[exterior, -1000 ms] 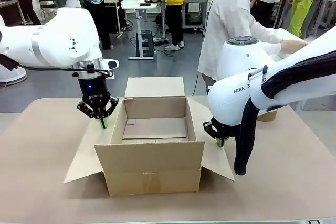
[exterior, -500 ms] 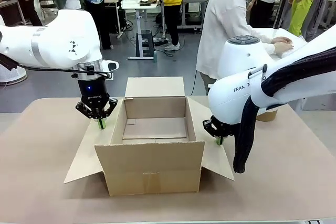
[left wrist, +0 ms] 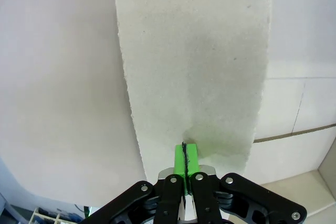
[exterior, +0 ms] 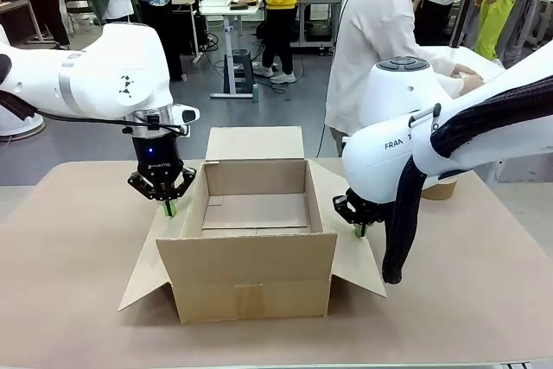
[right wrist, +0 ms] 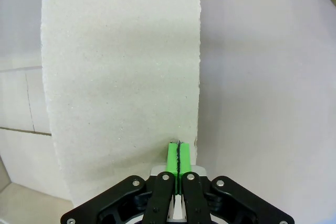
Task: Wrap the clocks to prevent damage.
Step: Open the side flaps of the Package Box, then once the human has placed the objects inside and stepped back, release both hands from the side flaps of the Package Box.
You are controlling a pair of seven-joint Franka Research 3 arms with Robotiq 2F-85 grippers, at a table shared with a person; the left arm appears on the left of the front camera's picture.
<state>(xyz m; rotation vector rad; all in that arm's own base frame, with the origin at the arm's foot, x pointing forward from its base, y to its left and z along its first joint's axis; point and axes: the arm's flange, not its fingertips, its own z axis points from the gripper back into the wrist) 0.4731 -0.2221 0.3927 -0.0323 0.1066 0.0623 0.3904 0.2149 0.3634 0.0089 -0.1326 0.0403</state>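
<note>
Pinching the box (exterior: 246,276), the left tool (exterior: 169,207) is clamping the left flap (exterior: 149,267) and the right tool (exterior: 359,231) the right flap (exterior: 358,264); the box is sitting empty on the counter (exterior: 60,300), so wrapping clocks is apparently all remaining.

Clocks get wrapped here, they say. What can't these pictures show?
- Front view: the front wall of the cardboard box hides its near floor.
- Front view: the right arm covers what the person's hands work on.
- Left wrist view: too close to tell if the left gripper touches the flap.
</note>
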